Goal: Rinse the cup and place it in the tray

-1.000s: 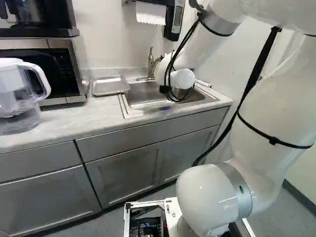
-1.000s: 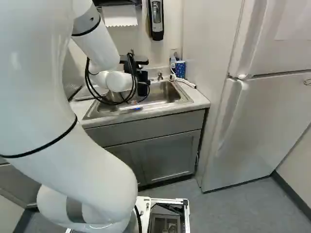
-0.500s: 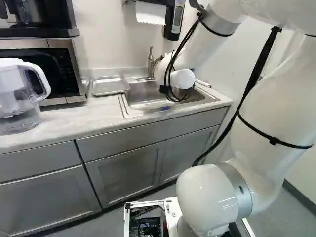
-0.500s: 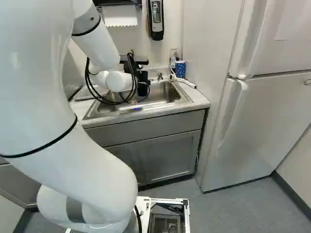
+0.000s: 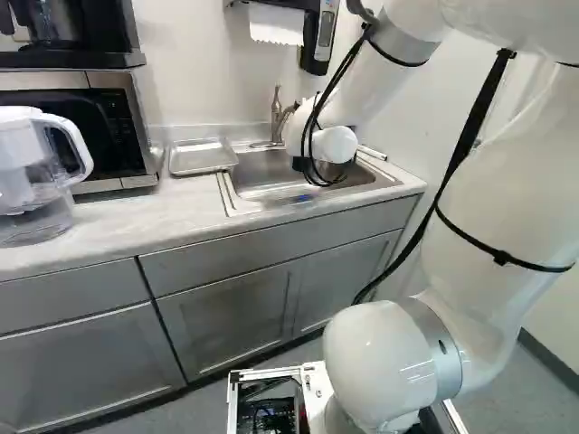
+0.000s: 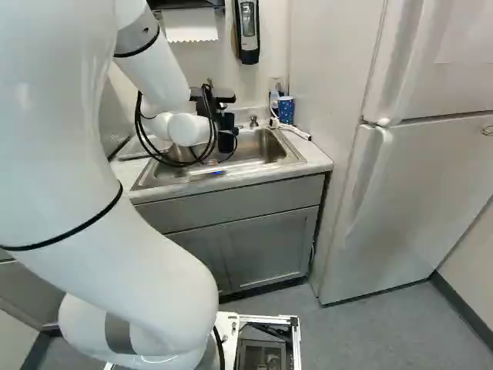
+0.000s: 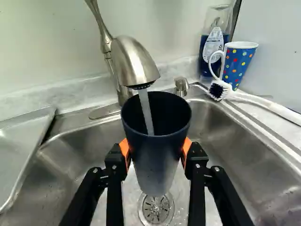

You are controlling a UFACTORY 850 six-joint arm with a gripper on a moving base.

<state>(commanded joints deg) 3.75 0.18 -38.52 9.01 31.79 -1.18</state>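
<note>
My gripper point(image 6: 225, 122) is over the sink in the right base view, partly hidden by the arm and its cables. In the wrist view the gripper point(image 7: 156, 153) is shut on a dark cup point(image 7: 157, 162), an orange pad against either side. The cup's mouth faces up, under the faucet point(image 7: 136, 61), and a stream of water runs into it. Behind the sink's drain side, the metal tray point(image 5: 201, 156) lies on the counter left of the basin in the left base view; its edge point(image 7: 28, 160) shows beside the sink in the wrist view.
Below the cup is the steel sink point(image 7: 235, 155) with its drain point(image 7: 156, 208). A dotted blue cup point(image 7: 238, 63), a white-handled brush point(image 7: 263, 101) and a blue soap bottle point(image 7: 214, 47) stand or lie at the corner. A clear pitcher point(image 5: 36, 181) and a microwave point(image 5: 113, 127) occupy the counter.
</note>
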